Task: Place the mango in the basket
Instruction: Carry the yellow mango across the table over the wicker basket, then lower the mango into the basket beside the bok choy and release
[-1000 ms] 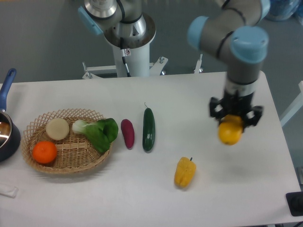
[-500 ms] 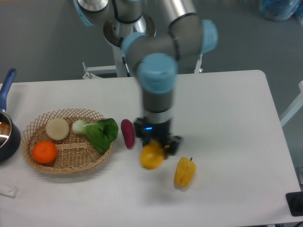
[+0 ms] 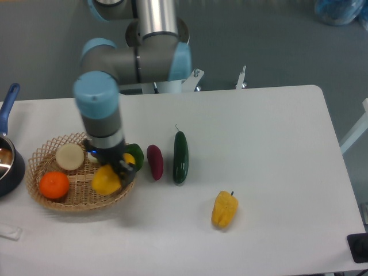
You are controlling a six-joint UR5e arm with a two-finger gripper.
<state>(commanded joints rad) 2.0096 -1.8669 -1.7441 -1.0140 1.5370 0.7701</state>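
Note:
My gripper (image 3: pixel 109 168) is shut on the mango (image 3: pixel 106 180), a smooth yellow-orange oval fruit. It holds the mango over the right half of the tan wicker basket (image 3: pixel 48 149) at the table's left. The mango hangs well clear of the basket's floor. In the basket lie a round orange (image 3: pixel 54 185), a pale round vegetable (image 3: pixel 70 156) and a leafy green (image 3: pixel 135 155), which my gripper mostly hides.
A dark pot with a blue handle (image 3: pixel 8 103) stands at the left edge. A purple sweet potato (image 3: pixel 154 161) and a cucumber (image 3: pixel 180 157) lie right of the basket. A yellow bell pepper (image 3: pixel 224 209) lies front centre-right.
My gripper has carried the mango leftward from the right side of the table, past the cucumber and sweet potato, to above the basket's right half.

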